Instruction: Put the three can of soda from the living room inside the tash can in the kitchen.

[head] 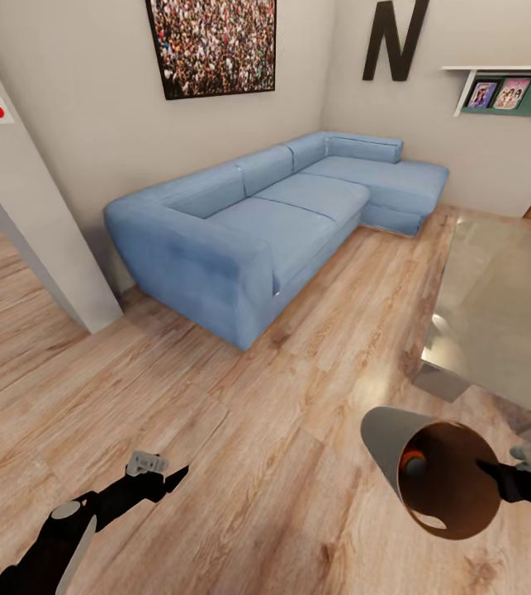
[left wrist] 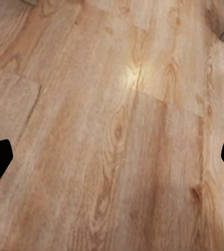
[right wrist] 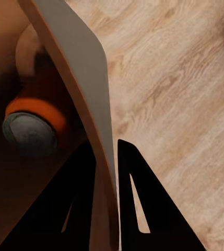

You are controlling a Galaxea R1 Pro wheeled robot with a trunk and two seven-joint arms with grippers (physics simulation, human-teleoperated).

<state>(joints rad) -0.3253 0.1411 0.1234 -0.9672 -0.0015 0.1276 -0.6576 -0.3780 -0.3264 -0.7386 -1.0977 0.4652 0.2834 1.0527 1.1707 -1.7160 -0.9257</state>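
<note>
The bin (head: 430,475) sits at the lower right of the head view, lifted off the wood floor (head: 240,430) and tipped so its mouth faces the camera. The right hand (right wrist: 106,157) is closed on the bin's rim, one finger inside the wall and one outside, as the right wrist view shows. An orange can (right wrist: 32,123) lies inside the bin, silver end outward; whether other cans lie behind it cannot be told. The left hand (head: 162,475), at the lower left of the head view, is spread wide and carries nothing; its wrist view looks down on bare floor.

The blue sofa (head: 273,223) fills the centre and the glass-topped counter (head: 504,306) the right edge, so the robot is in the living room.

Judgement: the step in hand is carrying the bin. With the mouth tipped this far, the can could roll out; the wrist should be turned to bring the rim upward before any base travel. A pinch on a thin wall gives little hold, so turns should be slow, clear of the counter's corner.
</note>
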